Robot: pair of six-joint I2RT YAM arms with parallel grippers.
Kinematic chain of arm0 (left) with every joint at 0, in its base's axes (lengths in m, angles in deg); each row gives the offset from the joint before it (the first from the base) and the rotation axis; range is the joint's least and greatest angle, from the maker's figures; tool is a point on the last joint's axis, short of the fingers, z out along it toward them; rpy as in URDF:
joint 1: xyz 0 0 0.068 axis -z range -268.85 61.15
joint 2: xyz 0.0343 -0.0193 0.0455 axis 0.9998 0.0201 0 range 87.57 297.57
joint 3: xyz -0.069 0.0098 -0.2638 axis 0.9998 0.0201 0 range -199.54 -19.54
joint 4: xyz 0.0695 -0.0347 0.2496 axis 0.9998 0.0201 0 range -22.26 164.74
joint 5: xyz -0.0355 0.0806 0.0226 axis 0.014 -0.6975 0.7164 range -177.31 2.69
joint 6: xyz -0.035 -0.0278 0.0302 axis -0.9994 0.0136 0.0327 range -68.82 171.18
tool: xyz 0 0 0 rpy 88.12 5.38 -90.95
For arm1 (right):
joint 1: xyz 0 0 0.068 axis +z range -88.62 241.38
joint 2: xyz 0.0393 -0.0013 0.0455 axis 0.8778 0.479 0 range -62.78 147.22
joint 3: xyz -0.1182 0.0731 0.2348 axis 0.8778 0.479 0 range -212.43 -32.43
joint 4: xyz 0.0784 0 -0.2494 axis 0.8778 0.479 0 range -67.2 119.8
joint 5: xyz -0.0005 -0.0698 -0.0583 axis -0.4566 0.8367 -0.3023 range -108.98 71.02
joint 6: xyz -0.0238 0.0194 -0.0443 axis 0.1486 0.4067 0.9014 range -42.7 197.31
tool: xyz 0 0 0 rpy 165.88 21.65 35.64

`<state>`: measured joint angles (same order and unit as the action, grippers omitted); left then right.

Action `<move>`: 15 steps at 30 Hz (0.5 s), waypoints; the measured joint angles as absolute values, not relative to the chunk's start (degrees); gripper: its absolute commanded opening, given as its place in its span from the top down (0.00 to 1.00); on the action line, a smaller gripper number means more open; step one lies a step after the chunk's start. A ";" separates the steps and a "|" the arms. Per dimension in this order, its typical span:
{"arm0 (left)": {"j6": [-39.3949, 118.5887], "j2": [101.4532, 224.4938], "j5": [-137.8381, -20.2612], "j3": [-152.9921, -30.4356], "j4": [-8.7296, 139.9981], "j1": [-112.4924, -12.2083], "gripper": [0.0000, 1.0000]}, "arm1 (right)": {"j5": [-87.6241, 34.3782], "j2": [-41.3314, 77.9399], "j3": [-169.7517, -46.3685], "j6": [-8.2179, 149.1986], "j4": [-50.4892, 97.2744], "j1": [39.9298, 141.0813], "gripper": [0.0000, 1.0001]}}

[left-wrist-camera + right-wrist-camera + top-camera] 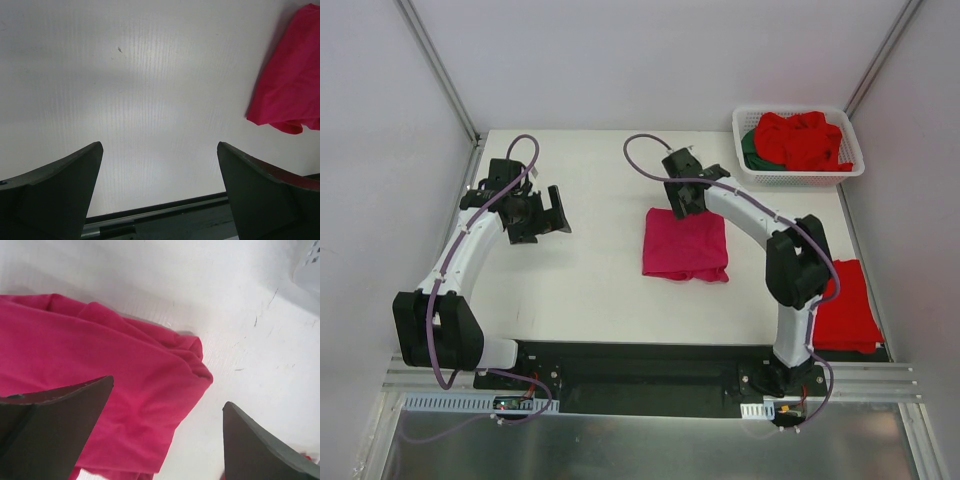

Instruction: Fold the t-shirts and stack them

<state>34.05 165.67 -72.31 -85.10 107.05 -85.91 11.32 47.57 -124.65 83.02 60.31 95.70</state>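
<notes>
White walls (380, 150) on three sides, metal posts in the corners. White table (590, 290) fills mid frame, with scuffs showing in the right wrist view.

Counts: 2 arms, 1 basket, 1 pink tee, 1 flat red tee, 1 green tee, plus a red heap whose count is unclear.

Left gripper (542, 222) is mid left, jaws wide apart, holding nothing, over bare table. Right gripper (685, 195) is spread wide too, empty, over the upper edge of the pink tee (685, 245).

The pink tee lies folded at centre. The red tee (850, 310) lies folded at the lower right table edge, partly behind the right arm.

Basket (790, 178), upper right, holds the red heap (800, 140), with the green tee (750, 150) at its left side.
</notes>
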 measured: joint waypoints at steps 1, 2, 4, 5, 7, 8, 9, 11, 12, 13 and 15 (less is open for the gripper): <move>34.05 165.61 -72.31 -84.91 106.94 -85.91 0.01 | 12.13 48.40 -124.67 83.63 59.70 95.51 0.10; 34.05 165.52 -72.31 -84.71 106.96 -85.91 0.01 | 12.46 49.27 -124.70 84.07 59.20 95.36 0.12; 34.05 165.35 -72.33 -84.21 107.05 -85.91 0.01 | 12.35 50.87 -124.76 84.27 58.96 94.85 0.14; 34.05 165.32 -72.31 -84.12 107.11 -85.91 0.01 | 12.09 51.59 -124.78 84.31 58.96 94.52 0.14; 34.05 165.28 -72.31 -83.88 107.05 -85.91 0.01 | 11.61 53.05 -124.80 84.22 59.00 93.69 0.14; 34.05 165.28 -72.33 -83.77 107.05 -85.91 0.01 | 11.37 53.60 -124.80 84.22 58.98 93.28 0.14; 34.07 165.24 -72.33 -83.66 107.05 -85.91 0.01 | 10.93 54.04 -124.80 84.20 59.00 92.91 0.13; 34.07 165.24 -72.33 -83.47 107.05 -85.91 0.01 | 9.84 54.58 -124.80 84.16 59.00 92.08 0.13; 34.07 165.24 -72.33 -83.40 107.05 -85.91 0.01 | 9.16 54.78 -124.89 84.07 59.03 91.71 0.11; 34.05 165.24 -72.33 -83.38 107.05 -85.91 0.01 | 8.53 55.00 -125.07 83.98 59.00 91.36 0.11; 34.05 165.24 -72.33 -83.36 107.05 -85.91 0.01 | 7.10 55.37 -125.26 83.87 59.00 90.85 0.09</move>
